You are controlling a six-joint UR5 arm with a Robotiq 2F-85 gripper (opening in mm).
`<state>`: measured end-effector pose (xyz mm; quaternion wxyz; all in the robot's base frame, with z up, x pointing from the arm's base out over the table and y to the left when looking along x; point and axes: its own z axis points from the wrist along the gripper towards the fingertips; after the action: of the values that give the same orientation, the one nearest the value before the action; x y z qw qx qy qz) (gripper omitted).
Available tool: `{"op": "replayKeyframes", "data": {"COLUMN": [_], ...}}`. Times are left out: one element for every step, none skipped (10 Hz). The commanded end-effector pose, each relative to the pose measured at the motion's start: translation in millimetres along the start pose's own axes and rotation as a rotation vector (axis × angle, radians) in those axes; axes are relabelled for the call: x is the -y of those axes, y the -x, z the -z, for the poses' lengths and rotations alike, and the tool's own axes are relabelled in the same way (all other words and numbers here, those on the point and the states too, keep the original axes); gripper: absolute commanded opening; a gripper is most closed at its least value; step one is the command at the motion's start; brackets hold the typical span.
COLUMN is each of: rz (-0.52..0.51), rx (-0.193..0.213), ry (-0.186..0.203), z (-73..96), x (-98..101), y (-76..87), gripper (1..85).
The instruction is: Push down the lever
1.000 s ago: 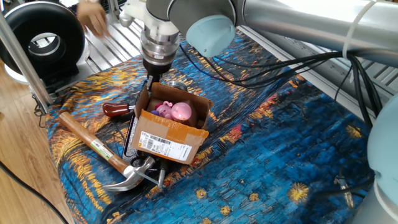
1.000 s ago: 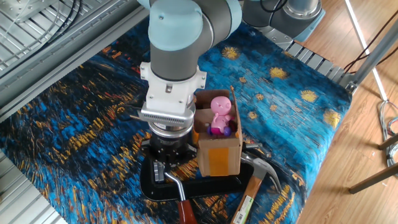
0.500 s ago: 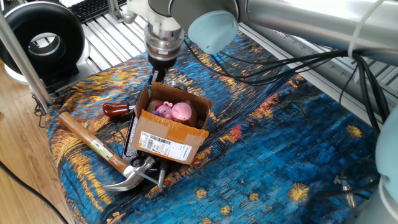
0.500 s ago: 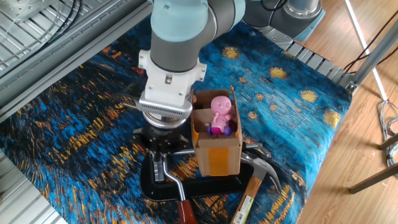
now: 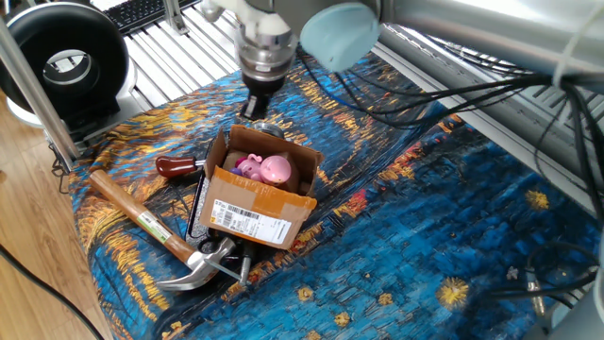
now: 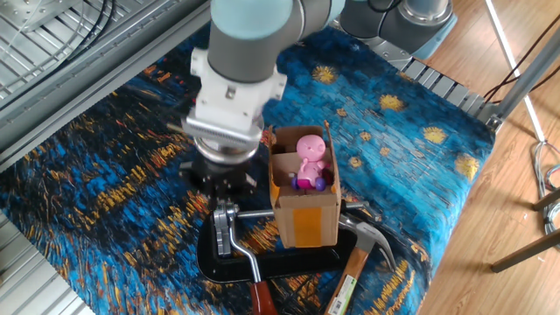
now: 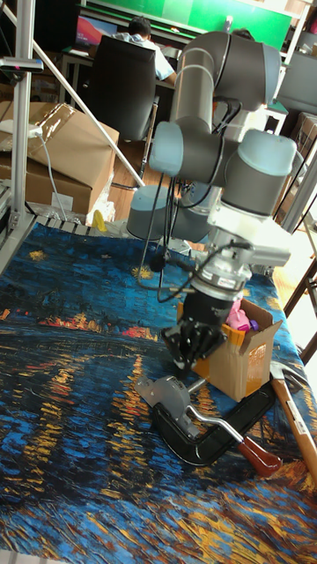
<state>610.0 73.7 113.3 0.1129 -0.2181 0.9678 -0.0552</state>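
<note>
The lever is a slim metal bar (image 6: 244, 261) ending in a glossy dark-red sleeve (image 5: 176, 167) (image 7: 261, 456). It lies low, nearly flat, over a black base (image 6: 289, 262) (image 7: 198, 441). My gripper (image 5: 257, 106) (image 7: 182, 351) hangs above the grey pivot end of the mechanism (image 7: 167, 394). It is clear of the lever and touches nothing. Its fingers look pressed together, with nothing between them. From the other fixed view, the gripper (image 6: 223, 184) sits just behind the pivot.
A cardboard box (image 5: 257, 206) (image 6: 304, 210) holding a pink toy (image 5: 267, 169) stands against the base. A wooden-handled claw hammer (image 5: 142, 219) (image 6: 350, 267) lies beside it near the table edge. A patterned blue cloth (image 5: 425, 217) covers the table.
My gripper has risen off the mechanism and moved back, away from the box and the lever. The lever, box and hammer have not moved.
</note>
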Motion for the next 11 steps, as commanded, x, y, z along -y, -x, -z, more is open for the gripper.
{"op": "replayKeyframes", "data": {"rz": [-0.093, -0.103, -0.12, -0.221, -0.315, -0.484, -0.557, -0.534, -0.498, -0.466, -0.452], "rx": [-0.088, -0.1, -0.056, -0.041, -0.103, -0.152, -0.173, -0.183, -0.197, -0.196, -0.185], "ry": [0.036, 0.044, 0.082, 0.13, 0.041, 0.021, 0.015, -0.03, -0.01, 0.047, 0.083], "z": [23.8, 27.6, 26.9, 28.0, 27.2, 28.6, 29.5, 30.0, 33.1, 41.0, 49.1], "x": [-3.1, -1.2, -6.5, -18.8, 1.0, 1.1, -0.2, 10.6, 15.4, 26.9, 42.4], "y": [-38.9, -49.9, -44.0, -37.8, -55.5, -67.3, -72.2, -78.0, -78.6, -73.8, -70.8], "gripper": [1.7, 1.7, 2.3, 6.0, 5.0, 3.3, 1.7, 1.7, 1.7, 2.7, 3.3]}}
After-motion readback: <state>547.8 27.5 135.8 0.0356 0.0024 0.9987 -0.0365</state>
